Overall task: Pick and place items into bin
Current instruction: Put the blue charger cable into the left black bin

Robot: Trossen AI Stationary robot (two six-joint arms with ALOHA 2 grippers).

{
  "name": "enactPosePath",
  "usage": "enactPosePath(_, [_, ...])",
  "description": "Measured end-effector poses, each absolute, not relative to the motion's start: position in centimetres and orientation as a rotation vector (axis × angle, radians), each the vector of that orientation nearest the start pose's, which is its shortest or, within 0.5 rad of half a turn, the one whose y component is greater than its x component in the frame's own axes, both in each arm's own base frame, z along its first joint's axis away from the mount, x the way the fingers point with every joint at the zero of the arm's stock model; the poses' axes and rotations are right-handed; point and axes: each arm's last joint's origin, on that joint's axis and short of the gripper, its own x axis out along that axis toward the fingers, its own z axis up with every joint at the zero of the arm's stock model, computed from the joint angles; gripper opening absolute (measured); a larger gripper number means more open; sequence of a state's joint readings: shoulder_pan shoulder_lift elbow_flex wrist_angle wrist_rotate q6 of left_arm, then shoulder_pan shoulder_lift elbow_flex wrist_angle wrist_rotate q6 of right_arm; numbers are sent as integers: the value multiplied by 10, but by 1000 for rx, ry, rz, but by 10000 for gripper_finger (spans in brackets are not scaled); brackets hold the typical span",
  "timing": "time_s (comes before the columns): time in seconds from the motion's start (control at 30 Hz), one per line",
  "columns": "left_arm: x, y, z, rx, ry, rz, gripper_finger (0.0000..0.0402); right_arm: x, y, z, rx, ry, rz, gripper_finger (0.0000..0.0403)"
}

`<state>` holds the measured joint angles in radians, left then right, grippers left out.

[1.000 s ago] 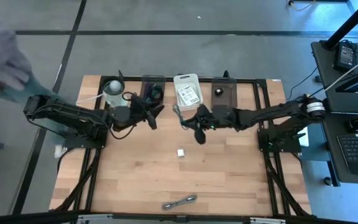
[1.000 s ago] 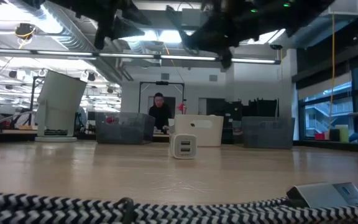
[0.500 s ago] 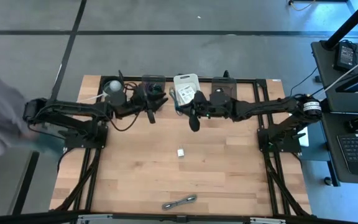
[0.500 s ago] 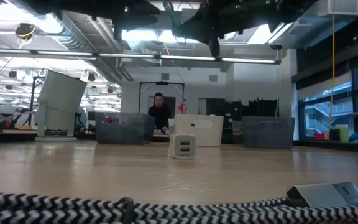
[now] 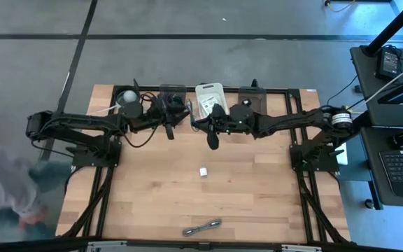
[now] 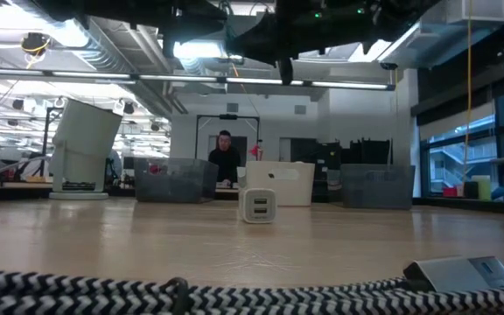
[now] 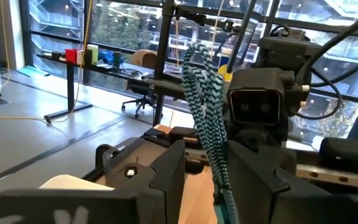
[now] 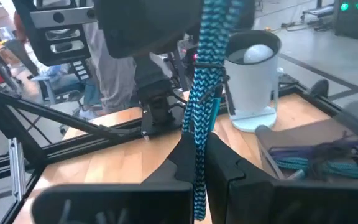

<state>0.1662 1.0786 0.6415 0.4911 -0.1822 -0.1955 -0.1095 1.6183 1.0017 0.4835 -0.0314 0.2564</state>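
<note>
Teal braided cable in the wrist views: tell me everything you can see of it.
The teal-and-black braided fabric cable is a thin, flexible cord with a zigzag weave, bunched into more than one strand. It is held in the air over the far side of the table, between the two arms. The right claw is shut on it, and the cord runs up out of that picture. In the left wrist view it rises from the left claw and loops over at the top. Its ends cannot be made out.
</note>
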Motion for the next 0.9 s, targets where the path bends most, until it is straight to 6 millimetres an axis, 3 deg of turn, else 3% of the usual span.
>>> enactPosePath(0.3, [235,45,292,-194,-86,345,108,379,-39,261,243,176,-70,11])
enactPosePath(0.6, [235,45,292,-195,-87,346,107,379,-38,260,223,185,-45,11])
enactPosePath(0.73, [235,44,292,-195,-84,309,86,379,-38,260,223,192,-44,11])
enactPosePath(0.9, [235,43,292,-194,-82,288,27,379,-38,259,223,194,-45,13])
